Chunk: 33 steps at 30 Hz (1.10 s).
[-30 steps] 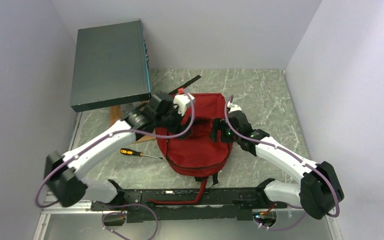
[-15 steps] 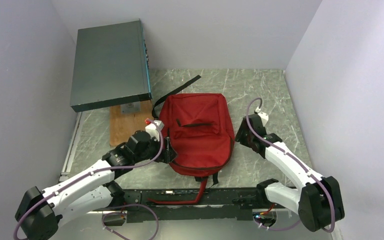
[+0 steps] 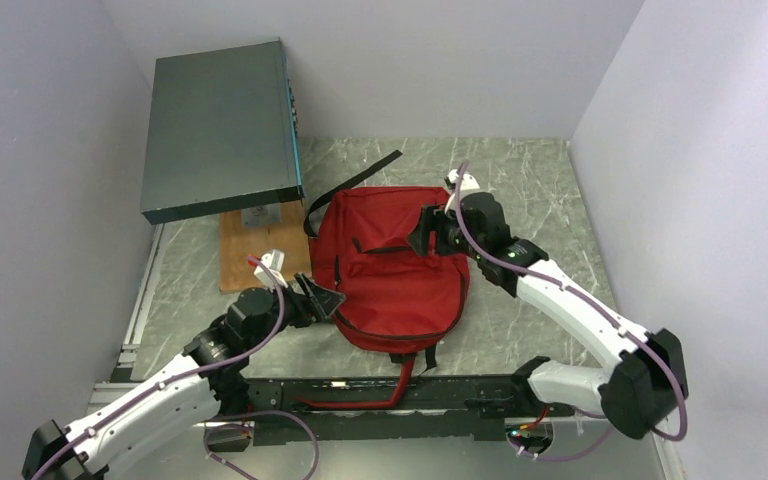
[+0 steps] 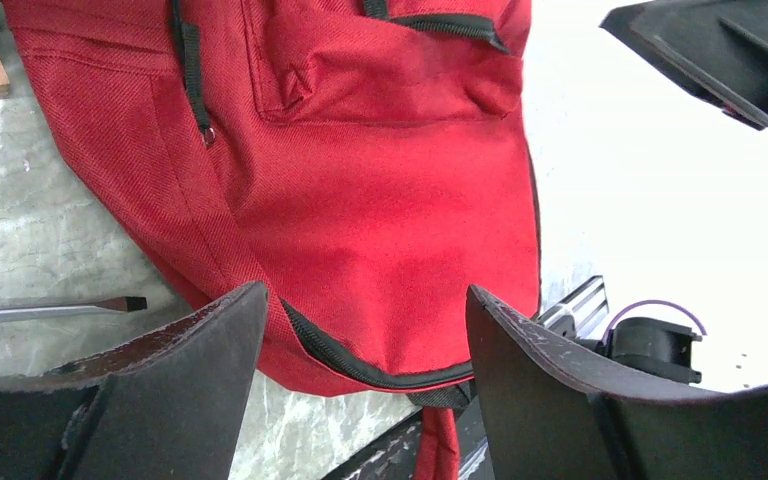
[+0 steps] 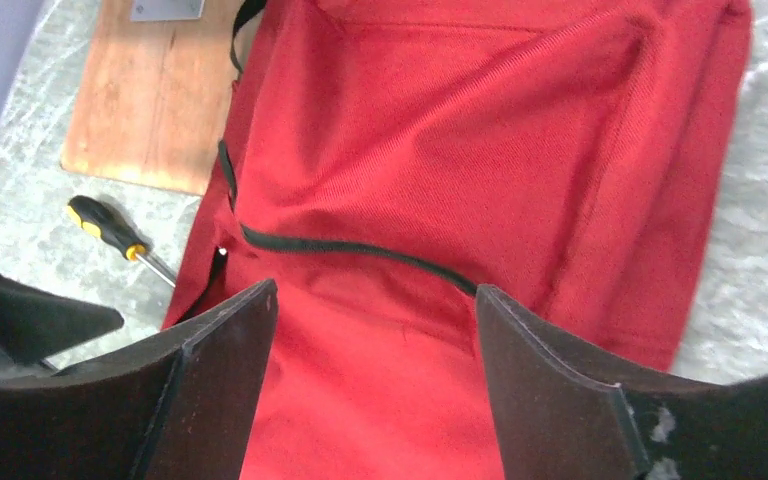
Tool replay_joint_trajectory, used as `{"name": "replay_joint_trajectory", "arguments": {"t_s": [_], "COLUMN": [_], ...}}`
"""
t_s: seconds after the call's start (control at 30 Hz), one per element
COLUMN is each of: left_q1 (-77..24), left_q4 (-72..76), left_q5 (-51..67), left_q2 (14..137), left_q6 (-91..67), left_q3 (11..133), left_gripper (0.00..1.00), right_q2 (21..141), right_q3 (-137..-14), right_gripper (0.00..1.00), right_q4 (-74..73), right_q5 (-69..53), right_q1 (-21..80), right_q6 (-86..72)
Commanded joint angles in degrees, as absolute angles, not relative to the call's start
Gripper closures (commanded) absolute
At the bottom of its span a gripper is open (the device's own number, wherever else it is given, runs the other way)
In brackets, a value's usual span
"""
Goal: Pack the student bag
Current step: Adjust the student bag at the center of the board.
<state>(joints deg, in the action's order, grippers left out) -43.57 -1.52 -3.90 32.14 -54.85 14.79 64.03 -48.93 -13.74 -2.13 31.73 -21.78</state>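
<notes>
Two arms flank the student bag (image 3: 395,275) in the top view. It lies flat on its back in the middle of the marble table (image 3: 530,180), a red strap trailing off towards six o'clock; the left gripper (image 3: 322,300) hovers at the bag's eight o'clock corner with its jaws apart; the right gripper (image 3: 428,232) hangs over the bag's one o'clock part, and from up here I cannot tell how its jaws stand. A wooden board (image 3: 245,255) lies at the bag's nine o'clock, touching or just beside it, half under a dark grey box (image 3: 220,125) at ten o'clock.

From the left wrist, the jaws are plainly wide and hold nothing; between them I see the bag's near end with its black zip line running round the edge, seemingly shut; a screwdriver (image 4: 55,311) lies on the stone at nine o'clock, just beside the bag and apart from it.

From the right wrist, those jaws also stand well apart and empty above the red cloth; the front pocket zip (image 5: 350,250) crosses the view, and the screwdriver's yellow and black handle shows at nine o'clock.

To my eye the packing is barely begun; neither gripper carries anything, no opening gapes wide, the screwdriver lies outside, and what is inside the bag I cannot tell.
</notes>
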Motion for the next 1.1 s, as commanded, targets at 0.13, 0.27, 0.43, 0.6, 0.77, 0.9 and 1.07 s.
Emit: {"name": "replay_joint_trajectory", "arguments": {"t_s": [0.13, 0.27, 0.43, 0.6, 0.77, 0.9, 1.07], "left_q1": [-42.6, -41.8, -40.4, -33.3, -32.3, -32.3, -32.3], "left_q4": [5.4, 6.0, 13.1, 10.0, 7.7, 12.7, 8.4], "left_q5": [0.1, 10.5, 13.0, 14.6, 15.3, 18.6, 14.2], "left_q2": [32.0, 46.2, 61.1, 76.1, 80.8, 76.3, 69.0], "left_q6": [-52.2, -43.0, -39.8, -37.1, -33.1, -32.8, -32.1], "left_q3": [16.1, 26.2, 31.4, 36.2, 36.3, 31.8, 31.3], "left_gripper": [0.20, 0.33, 0.34, 0.42, 0.44, 0.45, 0.36], "right_q2": [70.4, 71.4, 72.4, 74.0, 68.7, 61.9, 64.6], "right_q3": [-47.6, -40.6, -35.1, -34.6, -37.3, -38.4, -41.0], "right_gripper": [0.52, 0.72, 0.75, 0.75, 0.56, 0.35, 0.38], "right_q4": [-5.1, 2.0, 2.3, -4.4, -8.0, -8.8, -10.4], "right_q5": [-4.1, -13.2, -17.3, -11.8, -14.4, -13.2, -13.3], "right_q1": [31.0, 22.7, 14.9, 11.0, 12.5, 17.1, 20.3], "right_q6": [-29.3, -33.2, -33.7, -31.9, -25.0, -22.6, -22.5]}}
